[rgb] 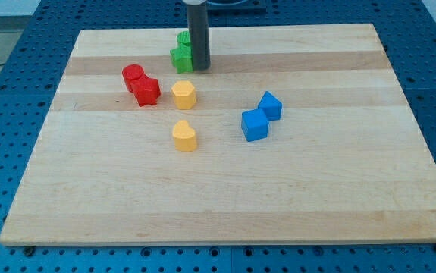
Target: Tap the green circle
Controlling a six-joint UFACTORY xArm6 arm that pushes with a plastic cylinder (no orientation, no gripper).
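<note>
Two green blocks sit near the view's top centre of the wooden board (225, 189). One green block (180, 58) with a jagged outline is in front. The other green block (183, 39) lies just behind it, partly hidden by my rod, but its top looks round. My tip (200, 67) rests on the board right beside the front green block, on its right side, touching or nearly touching it.
Two red blocks (142, 83) sit together left of centre. A yellow hexagon (183, 95) lies right of them and a second yellow block (185, 136) below it. Two blue blocks (261, 117) sit together right of centre. Blue pegboard surrounds the board.
</note>
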